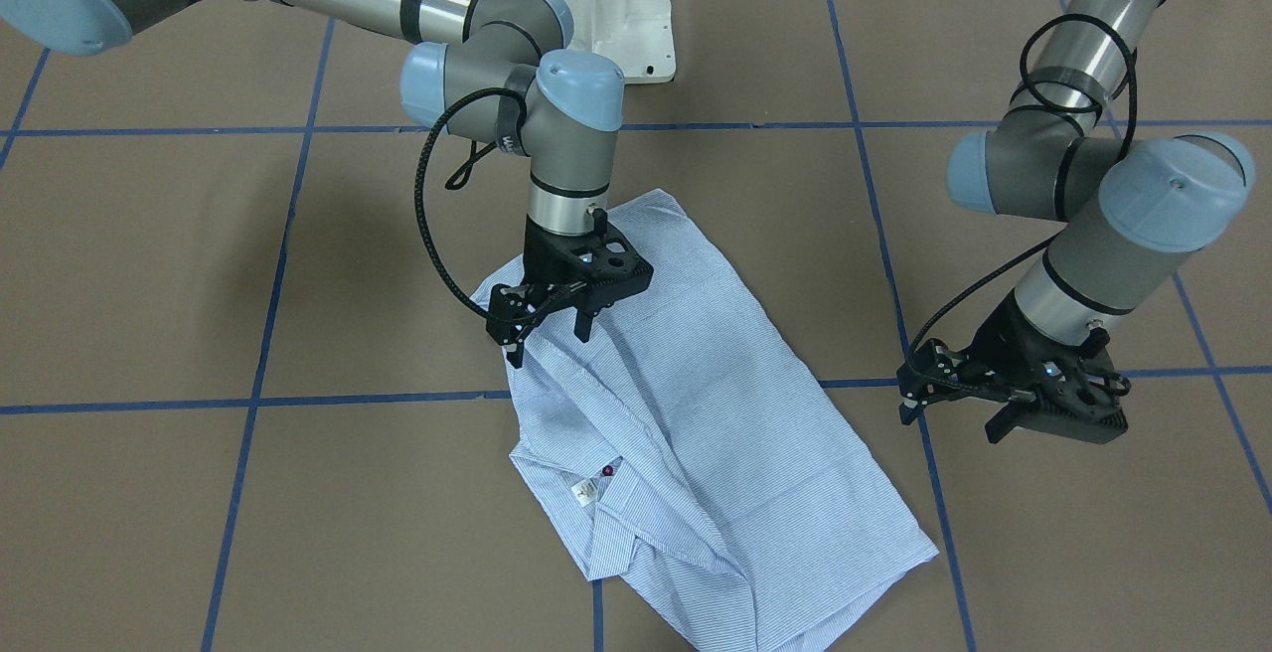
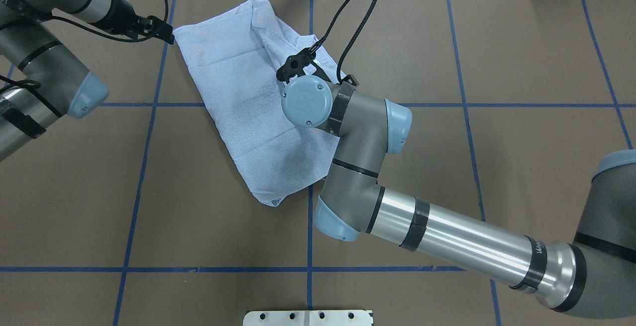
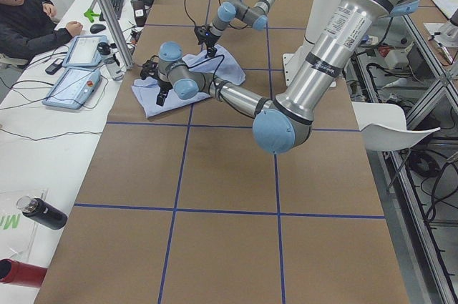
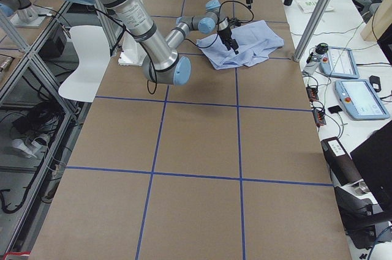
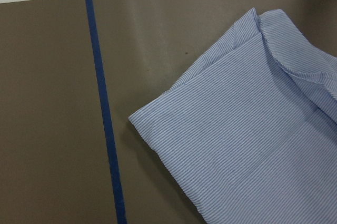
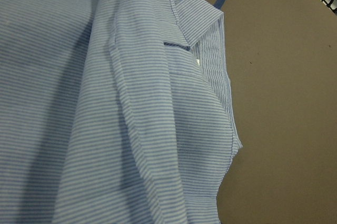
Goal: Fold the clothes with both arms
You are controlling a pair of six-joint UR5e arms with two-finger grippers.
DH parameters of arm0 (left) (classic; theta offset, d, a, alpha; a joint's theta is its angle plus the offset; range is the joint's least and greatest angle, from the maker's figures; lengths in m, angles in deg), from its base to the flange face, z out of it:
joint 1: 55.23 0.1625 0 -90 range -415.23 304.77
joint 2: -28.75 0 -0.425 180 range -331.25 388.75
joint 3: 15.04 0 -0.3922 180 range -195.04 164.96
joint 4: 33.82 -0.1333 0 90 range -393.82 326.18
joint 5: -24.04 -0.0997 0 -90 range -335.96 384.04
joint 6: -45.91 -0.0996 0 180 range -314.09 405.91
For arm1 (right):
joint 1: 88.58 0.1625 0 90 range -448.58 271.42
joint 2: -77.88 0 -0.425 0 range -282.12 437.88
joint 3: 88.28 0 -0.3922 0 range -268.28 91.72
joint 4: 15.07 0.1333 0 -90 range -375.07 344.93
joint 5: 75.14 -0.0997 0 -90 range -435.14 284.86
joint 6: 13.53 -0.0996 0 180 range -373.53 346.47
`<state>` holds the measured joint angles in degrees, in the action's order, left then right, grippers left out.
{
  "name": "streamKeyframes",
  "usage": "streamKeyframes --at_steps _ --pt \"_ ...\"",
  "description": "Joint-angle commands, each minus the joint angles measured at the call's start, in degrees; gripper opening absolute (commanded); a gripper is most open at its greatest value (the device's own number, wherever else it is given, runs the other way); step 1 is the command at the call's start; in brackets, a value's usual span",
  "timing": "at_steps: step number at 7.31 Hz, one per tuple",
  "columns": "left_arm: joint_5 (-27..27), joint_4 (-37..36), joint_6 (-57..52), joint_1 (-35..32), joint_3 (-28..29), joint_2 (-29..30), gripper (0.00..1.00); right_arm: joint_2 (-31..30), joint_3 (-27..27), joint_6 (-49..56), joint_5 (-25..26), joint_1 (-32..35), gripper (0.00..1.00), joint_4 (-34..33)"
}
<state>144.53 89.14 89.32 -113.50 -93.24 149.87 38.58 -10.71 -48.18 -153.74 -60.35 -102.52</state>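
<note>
Striped shirt (image 1: 715, 413) lay folded, collar end rumpled, matte brown tabletop (image 1: 199, 284) on every side. R gripper (image 1: 548, 344) gaped empty at its edge; L gripper (image 1: 950, 423) gaped empty nearby.

Bright, even, diffuse overhead light; soft shadows from the grey-metal jointed right arm (image 1: 556, 175) fall on the matte brown paper-covered table (image 1: 149, 284); mild glare on its silver tubes; light-blue fine-striped shirt (image 6: 105, 103) sharp in wrist views, shadow band across it; side views wide-angle, far detail soft.
</note>
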Motion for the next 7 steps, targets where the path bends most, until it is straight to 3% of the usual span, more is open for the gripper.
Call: streamKeyframes --at_steps 1,3,6,7 --pt "0.0 0.0 0.0 0.0 0.1 0.0 1.0 0.2 -0.7 2.1 1.9 -0.5 0.89 -1.6" --pt "0.0 -0.1 0.0 0.0 0.0 0.0 1.0 0.2 -2.9 3.6 3.4 1.8 0.87 -1.1" --pt "0.1 -0.3 -0.1 0.0 -0.4 0.0 1.0 0.3 -11.9 5.6 4.1 8.3 0.84 4.3" --pt "0.1 -0.3 -0.1 0.0 -0.4 0.0 1.0 0.2 -12.6 7.8 3.5 11.2 0.84 4.3"
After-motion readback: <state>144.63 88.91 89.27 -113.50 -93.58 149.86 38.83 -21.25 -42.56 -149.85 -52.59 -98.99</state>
